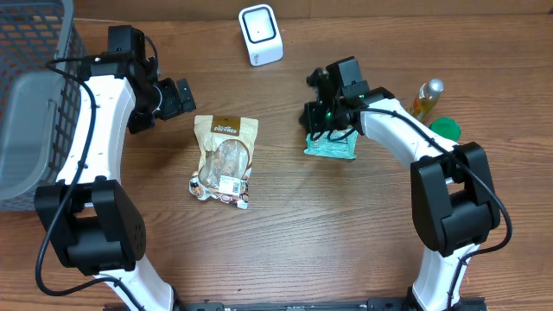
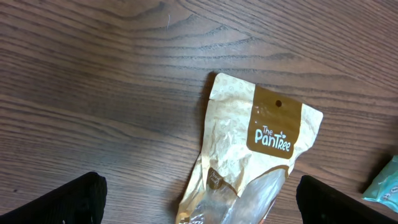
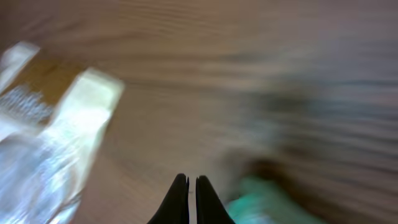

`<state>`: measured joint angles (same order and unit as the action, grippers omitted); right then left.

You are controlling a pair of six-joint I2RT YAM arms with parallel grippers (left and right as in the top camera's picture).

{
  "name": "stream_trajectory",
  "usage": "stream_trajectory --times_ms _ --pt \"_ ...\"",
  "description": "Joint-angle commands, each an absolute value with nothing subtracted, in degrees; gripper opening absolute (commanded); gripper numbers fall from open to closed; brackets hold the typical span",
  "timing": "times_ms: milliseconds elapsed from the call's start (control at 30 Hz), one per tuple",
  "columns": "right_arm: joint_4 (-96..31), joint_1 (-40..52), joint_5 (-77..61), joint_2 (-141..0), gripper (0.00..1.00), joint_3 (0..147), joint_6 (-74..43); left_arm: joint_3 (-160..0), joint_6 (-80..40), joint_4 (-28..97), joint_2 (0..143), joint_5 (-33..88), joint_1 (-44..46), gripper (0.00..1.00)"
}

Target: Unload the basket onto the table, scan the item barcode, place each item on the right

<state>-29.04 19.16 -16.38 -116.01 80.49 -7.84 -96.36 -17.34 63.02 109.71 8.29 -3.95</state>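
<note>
Table (image 1: 346, 242): brown wood grain | left pincer (image 1: 178, 97): apart | right pincer (image 3: 189, 179): together | basket (image 1: 34, 52): grey, left edge

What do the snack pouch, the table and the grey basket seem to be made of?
Snack pouch: thin plastic film, with a tan printed part that looks matte and a clear glossy window; it creases and glints.
Table: wood or wood-look laminate, with visible grain and low sheen.
Basket: grey open mesh, probably plastic, possibly coated wire.

Brown wood-grain tbl (image 1: 346, 233), even soft light thruout.
</note>
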Motion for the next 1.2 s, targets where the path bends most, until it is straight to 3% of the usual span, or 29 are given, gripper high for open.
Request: stream_trajectory --times_ms 0,67,367,567,800,933,1167 --pt "-28.14 18.98 0.14 -117.16 0.04 80.51 -12.73 -96.90 -16.08 62.98 108.95 8.36 -3.73 0.99" --pt "-28.67 18.87 0.40 -117.93 0.04 80.51 -12.64 -96.90 -16.08 62.98 108.95 8.36 -3.73 1.00" --pt "-53.89 14.22 12.23 -118.19 0.04 81.19 -15.18 -96.90 -16.08 62.98 108.95 8.36 -3.73 1.00" --pt "-65.06 10.63 8.99 -116.42 0.04 85.12 -15.46 -96.90 -16.08 62.98 108.95 8.36 -3.73 1.00" --pt "-66.30 13.50 -6.26 -109.89 0.07 88.58 -12.84 -96.90 -16.08 62.98 108.95 8.36 -3.62 1.00" --pt "-69.41 15.97 -6.57 -109.84 0.12 87.96 -12.86 -96.90 -16.08 62.98 108.95 8.36 -3.62 1.00" --pt "-68.99 19.81 -6.52 -110.21 0.11 81.52 -13.13 -96.90 -16.08 62.98 108.95 8.36 -3.62 1.00"
